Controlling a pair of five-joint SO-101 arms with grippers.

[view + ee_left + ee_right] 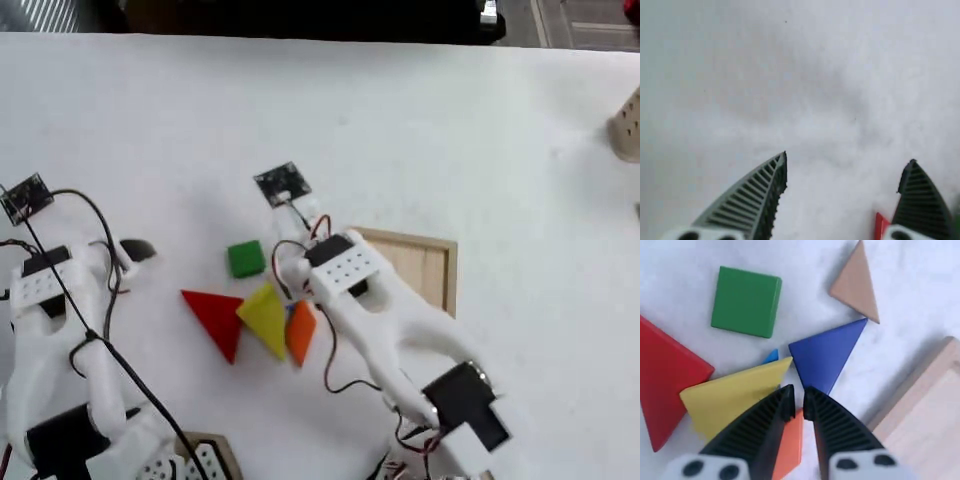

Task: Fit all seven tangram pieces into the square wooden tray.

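**Right wrist view: gripper poised over crowded pieces, tray unfilled**

The right gripper [797,399] hangs with its jaws drawn almost together, with a thin slit between them and nothing seen in it. It is above the spot where the yellow triangle [730,395], the blue triangle [825,355] and the orange piece [792,440] meet. The left gripper [847,160] stands wide apart over bare table [400,130], toward the table's left edge, and holds nothing.

Seven pieces lie loose near the middle of the table. The wooden tray [930,410] sits just beside them, on the side toward the right edge, and what shows of its floor is bare. The red triangle [215,318] touches the yellow one. The green square [746,301] lies apart from the cluster, toward the far edge, and the tan triangle touches the blue triangle's tip. A small light-blue piece [771,356] peeks out at the yellow triangle's edge, seemingly from under it.

The pieces look like flat, stiff, painted wood. They are probably light, not fragile, and smooth enough to slide on the table. Being thin, they offer only their edges for a grip. The green square has parallel sides and free space round it, so it looks the easiest to pinch. A triangle's slanting sides may slip out of closing jaws, so nudging one clear first and gripping it low across two edges seems wiser.
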